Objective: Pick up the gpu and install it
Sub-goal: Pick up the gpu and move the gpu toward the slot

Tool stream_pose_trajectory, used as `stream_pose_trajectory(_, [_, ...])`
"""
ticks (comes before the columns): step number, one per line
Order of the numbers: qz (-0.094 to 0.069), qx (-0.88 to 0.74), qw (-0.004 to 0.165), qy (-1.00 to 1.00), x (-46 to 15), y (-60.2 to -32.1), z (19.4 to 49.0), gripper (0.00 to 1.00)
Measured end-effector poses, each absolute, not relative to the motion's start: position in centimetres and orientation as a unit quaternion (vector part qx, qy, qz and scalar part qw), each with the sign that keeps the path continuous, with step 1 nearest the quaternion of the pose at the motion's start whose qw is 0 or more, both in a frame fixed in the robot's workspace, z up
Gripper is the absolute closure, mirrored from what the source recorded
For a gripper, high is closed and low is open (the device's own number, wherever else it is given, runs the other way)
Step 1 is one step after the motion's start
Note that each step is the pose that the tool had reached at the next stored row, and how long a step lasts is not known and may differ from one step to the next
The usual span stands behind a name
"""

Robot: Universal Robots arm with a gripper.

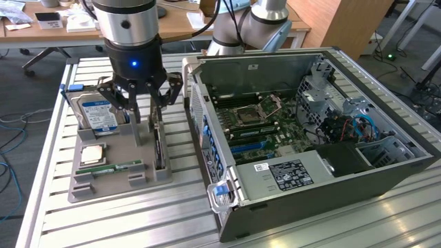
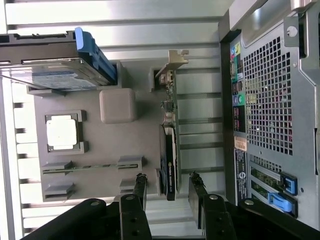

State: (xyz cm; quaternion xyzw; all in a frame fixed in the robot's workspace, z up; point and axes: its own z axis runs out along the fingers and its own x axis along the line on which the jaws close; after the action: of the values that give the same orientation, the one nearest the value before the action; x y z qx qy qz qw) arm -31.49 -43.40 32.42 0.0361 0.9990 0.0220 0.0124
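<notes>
Currently the black end effector [image 1: 146,118] hangs partly open above the grey plastic holder tray [image 1: 115,151] on the slatted metal worktop [image 1: 138,222], holding nothing. The gpu [image 2: 170,145], a thin green card with a dark face and pale metal bracket, stands on edge in a tray slot, between the two fingers [image 2: 140,187], which do not touch it.

Slatted metal table [image 1: 138,222], wooden desk [image 1: 179,21] behind, dark floor [image 1: 28,88] (perhaps carpet), loose cables [image 1: 17,120]
</notes>
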Motion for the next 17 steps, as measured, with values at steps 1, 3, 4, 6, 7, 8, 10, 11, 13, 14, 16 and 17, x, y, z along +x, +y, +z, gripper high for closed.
stream_pose_trajectory(1, [0.022,0.036,0.012,0.999,-31.49,-43.4,32.38,0.53])
stream_pose_trajectory(3, [0.022,0.036,0.012,0.999,-31.49,-43.41,32.3,0.53])
stream_pose_trajectory(4, [0.022,0.036,0.012,0.999,-31.49,-43.41,32.26,0.53])
stream_pose_trajectory(6, [0.022,0.036,0.012,0.999,-31.49,-43.4,32.16,0.53])
stream_pose_trajectory(7, [0.022,0.036,0.012,0.999,-31.49,-43.41,32.11,0.53])
stream_pose_trajectory(8, [0.022,0.036,0.012,0.999,-31.49,-43.41,32.06,0.53])
stream_pose_trajectory(10, [0.022,0.036,0.012,0.999,-31.49,-43.41,31.95,0.53])
stream_pose_trajectory(11, [0.022,0.036,0.012,0.999,-31.49,-43.4,31.89,0.53])
stream_pose_trajectory(13, [0.022,0.036,0.012,0.999,-31.49,-43.4,31.79,0.53])
stream_pose_trajectory(14, [0.022,0.036,0.012,0.999,-31.49,-43.4,31.74,0.53])
stream_pose_trajectory(16, [0.022,0.036,0.012,0.999,-31.49,-43.4,31.68,0.53])
stream_pose_trajectory(17, [0.022,0.036,0.012,0.999,-31.49,-43.41,31.67,0.53])
